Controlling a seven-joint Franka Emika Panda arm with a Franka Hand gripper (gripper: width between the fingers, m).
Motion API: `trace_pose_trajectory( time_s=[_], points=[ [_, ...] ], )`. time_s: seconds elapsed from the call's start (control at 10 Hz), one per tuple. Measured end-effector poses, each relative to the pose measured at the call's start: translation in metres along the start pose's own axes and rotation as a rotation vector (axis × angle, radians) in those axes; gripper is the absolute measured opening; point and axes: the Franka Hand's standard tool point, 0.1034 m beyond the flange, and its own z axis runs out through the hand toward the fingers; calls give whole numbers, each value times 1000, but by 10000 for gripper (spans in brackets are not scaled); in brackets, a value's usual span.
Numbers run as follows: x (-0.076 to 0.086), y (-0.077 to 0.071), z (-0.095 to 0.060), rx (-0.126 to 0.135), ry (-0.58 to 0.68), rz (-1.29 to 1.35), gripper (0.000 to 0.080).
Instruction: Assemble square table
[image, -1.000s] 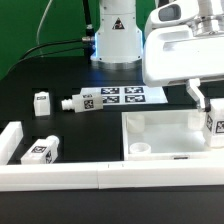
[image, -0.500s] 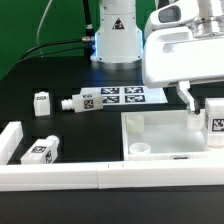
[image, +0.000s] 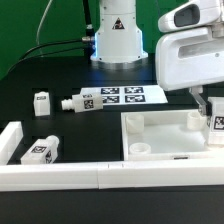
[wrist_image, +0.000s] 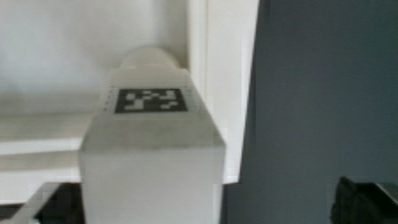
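Note:
The square table's white slab lies rim-up at the exterior view's right. One tagged white leg stands upright in its near right corner. My gripper hangs just above that leg, open, one finger showing. In the wrist view the leg rises between my gripper fingertips; there is a wide dark gap on one side, and the slab rim lies behind. Other legs: one lying end-on to the camera, one lying down, one lying by the wall.
The marker board lies flat behind the slab, in front of the arm's base. A long low white wall runs along the front, with a short end piece at the exterior view's left. Cables trail at the back left.
My gripper has opened and let go of the leg in the slab's corner, then shifted toward the exterior view's right. The leg stays standing.

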Motion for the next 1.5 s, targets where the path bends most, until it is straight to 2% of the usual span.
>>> trace_pose_trajectory(
  time_s=[0.1, 0.2, 0.3, 0.4, 0.6, 0.8, 0.9, 1.0, 1.2, 1.3, 1.5],
  points=[
    [1, 7, 3, -2, -25, -12, 649],
    [-7, 16, 5, -3, -92, -14, 649],
    [-4, 20, 5, -14, -83, -24, 649],
    [-5, 20, 7, -27, -62, -45, 649],
    [-7, 20, 8, -27, -66, -24, 649],
    [-7, 20, 9, -27, -66, -23, 407],
    [-8, 20, 9, -27, -65, 73, 407],
    [-7, 20, 9, -30, -64, 146, 283],
    [-6, 20, 10, -38, -41, 324, 284],
    [-6, 19, 10, -57, 13, 509, 284],
    [-9, 17, 9, -79, 23, 876, 284]
  ],
)
